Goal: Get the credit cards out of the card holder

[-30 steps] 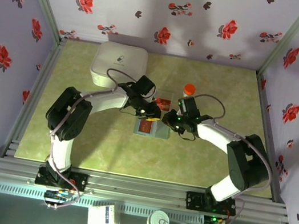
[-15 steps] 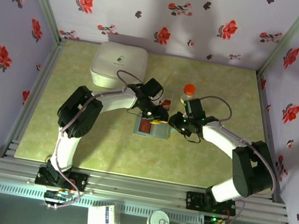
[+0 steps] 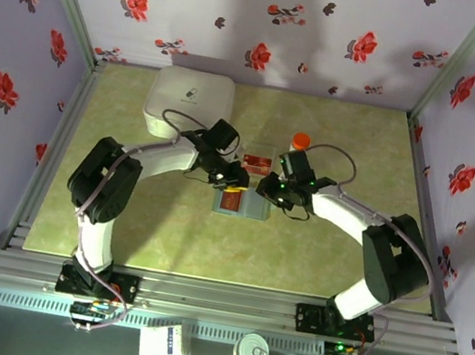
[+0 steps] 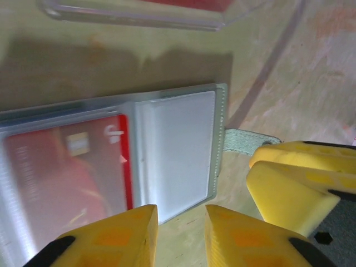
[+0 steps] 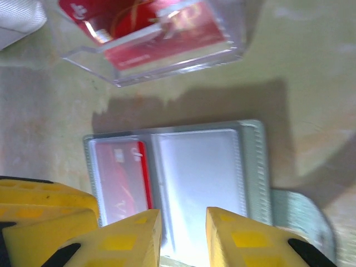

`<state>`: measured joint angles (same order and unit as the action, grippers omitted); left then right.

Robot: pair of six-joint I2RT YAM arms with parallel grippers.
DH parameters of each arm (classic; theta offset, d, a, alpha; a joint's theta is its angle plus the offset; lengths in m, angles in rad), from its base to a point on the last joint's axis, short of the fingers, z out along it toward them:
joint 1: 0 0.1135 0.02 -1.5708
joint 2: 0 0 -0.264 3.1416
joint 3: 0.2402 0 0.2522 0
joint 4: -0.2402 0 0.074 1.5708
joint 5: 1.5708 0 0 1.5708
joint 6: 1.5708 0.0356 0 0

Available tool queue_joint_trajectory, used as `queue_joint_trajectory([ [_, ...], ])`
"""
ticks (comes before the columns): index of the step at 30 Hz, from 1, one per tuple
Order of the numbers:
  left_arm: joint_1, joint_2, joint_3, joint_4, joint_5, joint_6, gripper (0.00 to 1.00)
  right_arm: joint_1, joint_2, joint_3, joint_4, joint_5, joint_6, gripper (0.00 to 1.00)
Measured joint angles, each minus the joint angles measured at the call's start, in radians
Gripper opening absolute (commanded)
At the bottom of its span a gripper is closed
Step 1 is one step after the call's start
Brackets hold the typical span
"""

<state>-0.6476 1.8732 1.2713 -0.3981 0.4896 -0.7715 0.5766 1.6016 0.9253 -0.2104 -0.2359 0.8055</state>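
- Down on the green table (image 3: 335,250), the card holder (image 3: 238,203) lies open and flat, just under the tips of the two grippers.
- One red card (image 4: 67,178) sits in the left pocket of the holder, under a see-through cover. The pocket beside it looks plain and pale.
- A small strap (image 4: 245,139) sticks out from the side of the holder.
- The left gripper (image 4: 181,212) hangs by the back edge of the holder. Its yellow fingers (image 4: 119,236) are a little bit apart, and bare table shows in the gap.
- The right gripper (image 5: 183,214) hangs over the pale pocket. Its yellow fingers (image 5: 245,239) are a little apart too, and they pinch nothing. I cannot tell if they touch the holder.
- The two grippers are very near each other.
- Just behind the holder is a clear tray (image 5: 178,69) with more red cards (image 5: 167,30) in it.
- A white box (image 3: 188,103) sits at the back on the left.
- A bottle (image 3: 300,141) with an orange cap stands behind the right gripper.
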Motion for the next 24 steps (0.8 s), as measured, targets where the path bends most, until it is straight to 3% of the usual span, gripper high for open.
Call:
queue_joint_trajectory([
  [13, 0.084, -0.094, -0.150, 0.028, -0.009, 0.001, 0.20, 0.066, 0.191, 0.123, 0.021, -0.035, 0.017, 0.26],
  [24, 0.086, -0.078, -0.150, 0.035, -0.014, 0.019, 0.03, 0.066, 0.204, 0.126, 0.042, -0.066, 0.018, 0.23],
])
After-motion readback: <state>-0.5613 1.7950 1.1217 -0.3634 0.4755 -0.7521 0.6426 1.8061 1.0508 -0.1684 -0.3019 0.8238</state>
